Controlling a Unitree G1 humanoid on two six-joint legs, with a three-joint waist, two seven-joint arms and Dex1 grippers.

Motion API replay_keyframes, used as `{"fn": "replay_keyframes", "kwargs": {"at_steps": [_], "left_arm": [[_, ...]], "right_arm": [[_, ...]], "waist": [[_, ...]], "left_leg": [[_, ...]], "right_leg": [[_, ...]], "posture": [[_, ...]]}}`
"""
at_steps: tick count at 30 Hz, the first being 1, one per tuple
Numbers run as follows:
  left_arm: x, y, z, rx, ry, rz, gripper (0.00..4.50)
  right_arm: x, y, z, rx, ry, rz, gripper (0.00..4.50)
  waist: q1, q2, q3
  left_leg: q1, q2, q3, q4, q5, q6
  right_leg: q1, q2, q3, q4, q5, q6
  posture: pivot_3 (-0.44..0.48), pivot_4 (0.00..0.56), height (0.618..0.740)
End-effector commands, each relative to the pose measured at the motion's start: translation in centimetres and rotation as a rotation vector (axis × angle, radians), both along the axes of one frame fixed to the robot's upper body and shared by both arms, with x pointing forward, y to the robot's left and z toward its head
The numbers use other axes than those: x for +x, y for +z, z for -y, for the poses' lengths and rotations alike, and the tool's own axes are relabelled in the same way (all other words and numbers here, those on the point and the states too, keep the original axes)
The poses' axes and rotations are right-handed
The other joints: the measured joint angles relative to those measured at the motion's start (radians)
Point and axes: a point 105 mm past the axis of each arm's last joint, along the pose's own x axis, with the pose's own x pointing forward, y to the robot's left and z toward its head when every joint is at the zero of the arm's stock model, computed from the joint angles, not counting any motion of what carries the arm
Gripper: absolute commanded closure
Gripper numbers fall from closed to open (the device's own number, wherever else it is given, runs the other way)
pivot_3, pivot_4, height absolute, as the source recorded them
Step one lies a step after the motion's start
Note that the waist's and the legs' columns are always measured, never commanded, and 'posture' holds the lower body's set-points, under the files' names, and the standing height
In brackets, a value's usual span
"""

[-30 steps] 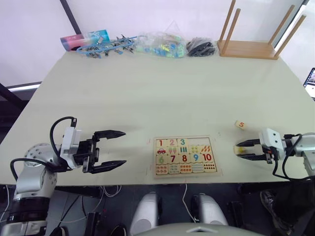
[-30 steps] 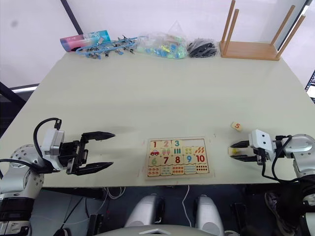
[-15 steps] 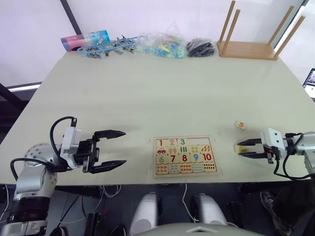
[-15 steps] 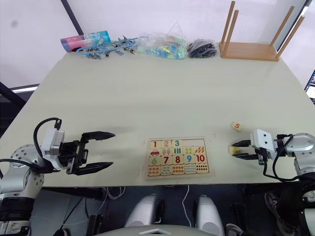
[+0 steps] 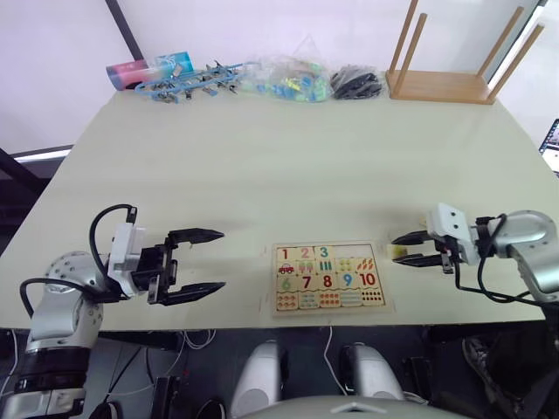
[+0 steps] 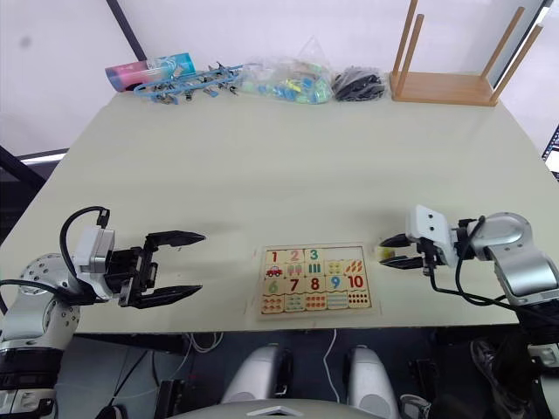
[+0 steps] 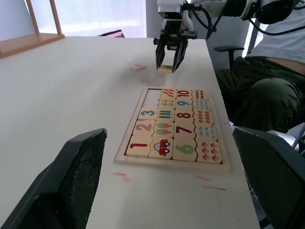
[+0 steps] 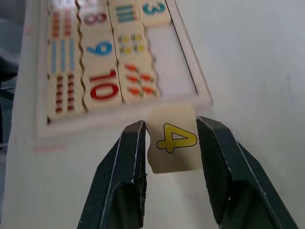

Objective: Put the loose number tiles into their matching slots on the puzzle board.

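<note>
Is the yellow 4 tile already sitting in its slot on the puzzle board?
No, the yellow 4 tile sits between the right gripper's fingers, outside the puzzle board's frame.

Right gripper (image 8: pixel 167 138) pinched closed (fingers forward); left gripper (image 5: pixel 194 262) spread wide.

The right gripper (image 5: pixel 403 249) has swung in toward the puzzle board (image 5: pixel 328 278) — it was well off to the right of it, now it's just beside the board's right edge, carrying the yellow 4 tile (image 8: pixel 174 140) clamped between its fingers.
</note>
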Motion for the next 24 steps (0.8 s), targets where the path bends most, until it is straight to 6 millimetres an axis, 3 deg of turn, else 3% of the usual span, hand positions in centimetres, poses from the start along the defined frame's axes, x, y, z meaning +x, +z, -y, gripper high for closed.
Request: {"fn": "replay_keyframes", "kwargs": {"at_steps": [1, 13, 24], "left_arm": [[-0.3, 0.8, 0.0, 0.003, -0.018, 0.036, 0.0], [-0.5, 0.8, 0.1, 0.006, -0.02, 0.041, 0.0], [-0.6, 0.8, 0.2, 0.011, -0.017, 0.039, 0.0]], "right_arm": [[0.2, 2.1, -2.0, 0.008, 0.018, 0.031, 3.47], [1.6, 3.0, -6.7, -0.123, 0.064, 0.034, 3.47], [1.4, 2.0, -8.4, -0.247, 0.089, 0.011, 3.47]], "waist": [[-0.001, 0.0, 0.0], [-0.001, 0.0, 0.0], [-0.004, 0.0, 0.0]], "left_leg": [[0.0, 0.0, 0.0, 0.0, 0.0, 0.0], [-0.001, 0.0, 0.0, -0.001, 0.0, 0.0], [-0.002, 0.0, -0.001, -0.001, 0.0, 0.0]], "right_leg": [[-0.001, 0.0, 0.0, 0.0, 0.0, 0.0], [-0.002, 0.0, -0.001, 0.0, 0.0, 0.0], [-0.002, 0.0, -0.001, -0.001, 0.0, 0.0]], "posture": [[0.0, 0.15, 0.74], [0.0, 0.15, 0.74], [0.0, 0.15, 0.74]]}}
